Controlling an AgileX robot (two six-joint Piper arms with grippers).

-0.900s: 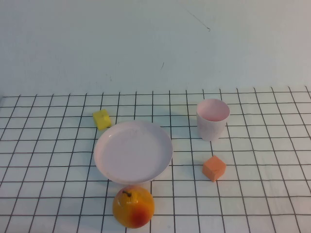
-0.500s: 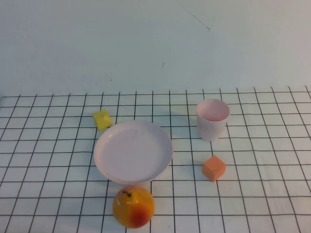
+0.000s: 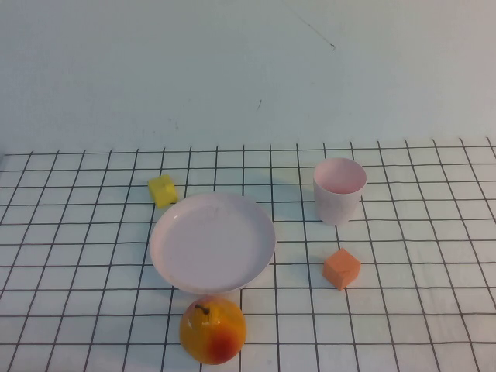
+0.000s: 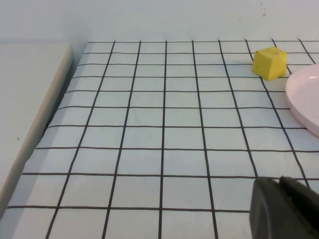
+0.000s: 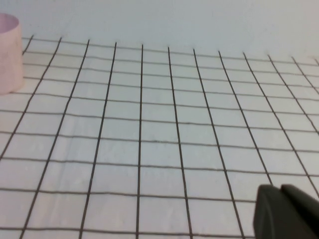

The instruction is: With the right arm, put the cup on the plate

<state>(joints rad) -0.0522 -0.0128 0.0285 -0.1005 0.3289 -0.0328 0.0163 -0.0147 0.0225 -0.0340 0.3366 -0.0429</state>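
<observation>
The cup [image 3: 339,190] is a small tumbler of pale pink colour, without handle, with a matte surface and a slightly tapered shape, narrower at the base than at the rim. It stands upright on the table [image 3: 77,256], which is covered with a white cloth with a black grid. Its mouth is open to above and the inside looks a bit more pink than the outside. The plate [image 3: 212,241] has the same pale pink colour; it is round, shallow and the widest thing in view, and it lies to the left of the cup, apart from it and a little nearer to the robot. A yellow block [image 3: 163,190] sits just beside the far left edge of the plate. An orange cube [image 3: 342,268] lies near the cup, on the robot's side of it, not touching. A yellow-red fruit [image 3: 213,329] stands just at the near edge of the plate. In the high view no arm appears. The left gripper [image 4: 285,207] shows only as a dark part in the corner of its wrist view, above the cloth, with the block and the plate's edge further away. The right gripper [image 5: 286,211] shows the same way, over bare cloth and well apart from the cup. Neither of them grips anything.
</observation>
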